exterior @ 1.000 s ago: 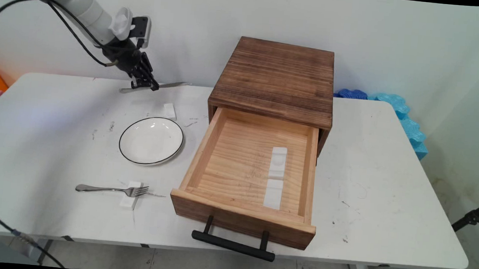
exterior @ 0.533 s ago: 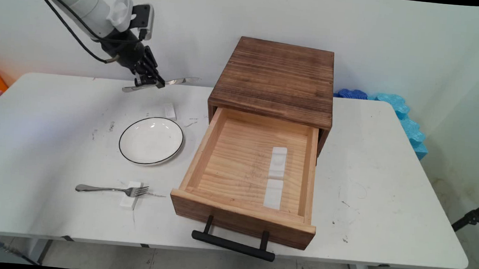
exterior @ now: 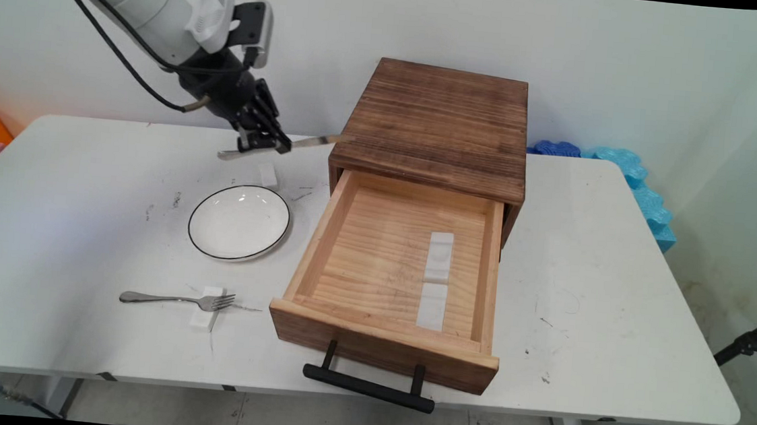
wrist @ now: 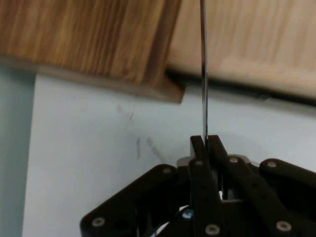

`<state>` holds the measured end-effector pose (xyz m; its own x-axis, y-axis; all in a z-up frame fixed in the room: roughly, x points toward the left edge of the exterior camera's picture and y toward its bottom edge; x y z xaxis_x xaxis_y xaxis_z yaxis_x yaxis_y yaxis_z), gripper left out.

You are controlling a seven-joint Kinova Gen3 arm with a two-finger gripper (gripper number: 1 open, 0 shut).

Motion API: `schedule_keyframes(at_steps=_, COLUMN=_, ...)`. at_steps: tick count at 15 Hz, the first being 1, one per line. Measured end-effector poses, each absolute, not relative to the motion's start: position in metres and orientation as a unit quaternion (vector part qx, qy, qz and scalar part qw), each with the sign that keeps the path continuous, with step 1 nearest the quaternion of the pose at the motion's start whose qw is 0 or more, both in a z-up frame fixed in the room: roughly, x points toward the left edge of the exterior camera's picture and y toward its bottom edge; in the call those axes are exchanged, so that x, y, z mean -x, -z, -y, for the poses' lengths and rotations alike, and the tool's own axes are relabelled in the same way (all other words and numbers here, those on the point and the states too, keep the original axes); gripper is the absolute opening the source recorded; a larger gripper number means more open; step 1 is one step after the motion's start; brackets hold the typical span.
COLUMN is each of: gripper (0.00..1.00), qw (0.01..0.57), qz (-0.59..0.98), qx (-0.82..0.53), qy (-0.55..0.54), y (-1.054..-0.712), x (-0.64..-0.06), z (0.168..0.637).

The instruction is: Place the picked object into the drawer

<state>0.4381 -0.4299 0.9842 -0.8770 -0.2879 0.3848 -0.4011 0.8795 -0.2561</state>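
Observation:
My gripper (exterior: 266, 141) hangs above the table's far side, just left of the wooden drawer box (exterior: 436, 126), and is shut on a metal knife (exterior: 310, 141). The knife lies almost level, its blade tip reaching the box's front left corner. In the hand view the knife (wrist: 203, 74) runs straight up from between the closed fingers (wrist: 200, 148), edge on, toward the wooden box (wrist: 89, 39). The box's drawer (exterior: 394, 268) is pulled out and holds two white blocks (exterior: 436, 281) end to end.
A white plate (exterior: 239, 222) with a dark rim sits below the gripper. A small white block (exterior: 268, 175) lies beyond the plate. A fork (exterior: 176, 300) rests its tines on another white block (exterior: 205, 317) near the front edge. Blue foam (exterior: 631, 178) lies at the back right.
The gripper has carried the knife to the right, from over the table's back left toward the drawer box. The knife's tip now reaches the box's corner.

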Motion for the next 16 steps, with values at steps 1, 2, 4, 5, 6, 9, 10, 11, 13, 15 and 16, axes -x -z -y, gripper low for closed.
schedule_keyframes(at_steps=1, gripper=0.00, qw=0.173, qz=0.955, qx=-0.173, qy=-0.166, y=-0.987, x=-0.425, z=0.425)
schedule_keyframes(at_steps=2, gripper=0.00, qw=0.175, qz=0.956, qx=-0.168, qy=-0.165, y=-0.989, x=-0.415, z=0.422)
schedule_keyframes(at_steps=4, gripper=0.00, qw=0.178, qz=0.957, qx=-0.158, qy=-0.165, y=-0.990, x=-0.400, z=0.418)
schedule_keyframes(at_steps=5, gripper=0.00, qw=0.180, qz=0.958, qx=-0.151, qy=-0.164, y=-0.990, x=-0.391, z=0.416)
schedule_keyframes(at_steps=6, gripper=0.00, qw=0.182, qz=0.959, qx=-0.143, qy=-0.164, y=-0.990, x=-0.380, z=0.414)
schedule_keyframes(at_steps=9, gripper=0.00, qw=0.187, qz=0.961, qx=-0.122, qy=-0.164, y=-0.987, x=-0.351, z=0.411)
schedule_keyframes(at_steps=10, gripper=0.00, qw=0.188, qz=0.962, qx=-0.114, qy=-0.164, y=-0.985, x=-0.342, z=0.411)
schedule_keyframes(at_steps=11, gripper=0.00, qw=0.189, qz=0.962, qx=-0.107, qy=-0.164, y=-0.983, x=-0.334, z=0.412)
schedule_keyframes(at_steps=13, gripper=0.00, qw=0.191, qz=0.963, qx=-0.096, qy=-0.164, y=-0.979, x=-0.321, z=0.414)
schedule_keyframes(at_steps=15, gripper=0.00, qw=0.192, qz=0.964, qx=-0.081, qy=-0.165, y=-0.971, x=-0.305, z=0.418)
schedule_keyframes(at_steps=16, gripper=0.00, qw=0.192, qz=0.964, qx=-0.075, qy=-0.165, y=-0.968, x=-0.298, z=0.420)
